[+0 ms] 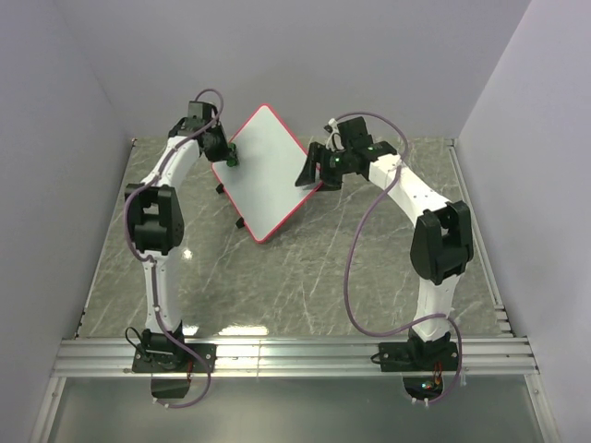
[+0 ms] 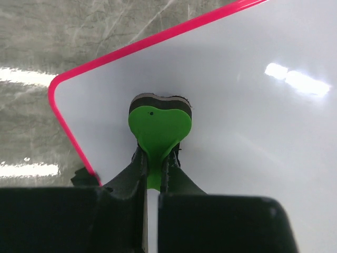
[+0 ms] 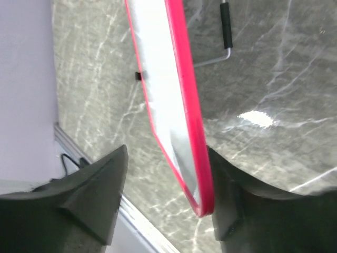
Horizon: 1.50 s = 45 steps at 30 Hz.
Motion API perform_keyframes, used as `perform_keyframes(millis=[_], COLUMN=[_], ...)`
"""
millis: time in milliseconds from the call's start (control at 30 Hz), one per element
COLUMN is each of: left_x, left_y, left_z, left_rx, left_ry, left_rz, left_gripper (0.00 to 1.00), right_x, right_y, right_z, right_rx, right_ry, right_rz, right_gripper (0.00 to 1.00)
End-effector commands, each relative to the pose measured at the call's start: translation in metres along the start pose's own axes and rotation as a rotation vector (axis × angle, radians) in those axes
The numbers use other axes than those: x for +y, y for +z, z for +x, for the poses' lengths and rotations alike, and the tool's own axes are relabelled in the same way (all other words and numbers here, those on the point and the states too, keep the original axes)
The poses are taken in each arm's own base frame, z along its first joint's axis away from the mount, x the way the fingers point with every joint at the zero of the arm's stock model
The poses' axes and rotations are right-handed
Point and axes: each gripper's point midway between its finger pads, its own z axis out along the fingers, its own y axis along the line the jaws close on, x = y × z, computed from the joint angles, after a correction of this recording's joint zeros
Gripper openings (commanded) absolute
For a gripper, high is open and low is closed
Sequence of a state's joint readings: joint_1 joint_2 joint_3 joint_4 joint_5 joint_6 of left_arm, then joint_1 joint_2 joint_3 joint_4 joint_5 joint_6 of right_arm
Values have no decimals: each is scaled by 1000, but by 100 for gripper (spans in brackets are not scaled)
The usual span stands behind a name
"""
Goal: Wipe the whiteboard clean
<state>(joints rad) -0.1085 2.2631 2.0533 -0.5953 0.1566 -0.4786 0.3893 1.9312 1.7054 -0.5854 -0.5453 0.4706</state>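
The whiteboard [image 1: 268, 180] stands cornerwise at the back middle of the table, white with a red-pink rim, and no marks show on it. My left gripper [image 1: 228, 159] is shut on a green heart-shaped eraser [image 2: 159, 124] with a black felt pad. It holds the eraser against the board's face [image 2: 253, 105] near its left corner. My right gripper [image 1: 309, 173] is open at the board's right corner. In the right wrist view its jaws [image 3: 167, 153] straddle the board's rim [image 3: 187, 95], which lies close to the right finger.
The grey marble table [image 1: 323, 268] spreads in front of the board. The board's wire leg with a black foot [image 3: 225, 21] rests on it behind the board. Walls close in at the back and sides. A metal rail [image 1: 295, 355] runs along the near edge.
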Motion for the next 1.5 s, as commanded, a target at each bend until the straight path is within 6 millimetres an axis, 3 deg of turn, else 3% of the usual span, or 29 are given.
perform_keyframes(millis=[0,200,333,400,433,500,567,600,633,700,733,767,800,833,933,1067,1200,1267,1300,1333,1467], left_x=[-17,8,37,56,72,82,101,108,118,128,136,138,140,145,147,148,145,143,143,142,140], left_y=[-60,-89,-103,-108,-104,-113,-113,-114,-112,-110,-106,-106,-105,-104,-105,-112,-122,-132,-136,-140,-152], left_z=[-45,-51,-44,-31,-14,-1,27,36,56,76,96,103,109,123,135,141,139,138,136,135,132], left_rx=[-141,-177,-185,-169,-141,-134,-87,-68,-29,16,61,73,76,102,125,137,127,121,113,106,102], left_ry=[-12,-42,-55,-56,-58,-65,-70,-78,-84,-92,-102,-106,-109,-117,-129,-137,-141,-139,-141,-140,-139], left_rz=[41,-8,-94,-159,-218,-263,-331,-356,-390,-418,-435,-438,-438,-445,-445,-453,-461,-471,-474,-476,-487], left_gripper=[0,0,0,0,0,0,0,1,1,0,0,2,10,13,22,64,83,88,97,99,99], right_x=[11,13,19,13,13,8,2,8,-5,-5,-15,-22,-25,-28,-29,-23,-13,-13,-10,-9,-5], right_y=[-7,-16,-39,-54,-72,-92,-125,-143,-152,-176,-177,-184,-188,-189,-190,-196,-204,-201,-201,-201,-203], right_z=[-15,-23,-40,-48,-58,-67,-78,-79,-79,-77,-69,-69,-65,-54,-37,-18,-4,6,14,18,37], right_rx=[-46,-82,-153,-192,-236,-279,-352,-388,-405,-451,-442,-461,-470,-465,-453,-462,-475,-468,-463,-461,-465], right_ry=[-34,-38,-66,-70,-72,-63,-47,-52,-26,-26,-2,7,14,28,44,53,41,54,54,54,56], right_rz=[9,10,30,82,92,109,114,98,111,108,121,131,134,131,112,80,52,42,28,21,-5], right_gripper=[78,93,100,100,100,100,100,100,100,100,100,100,100,100,100,100,100,100,100,100,100])
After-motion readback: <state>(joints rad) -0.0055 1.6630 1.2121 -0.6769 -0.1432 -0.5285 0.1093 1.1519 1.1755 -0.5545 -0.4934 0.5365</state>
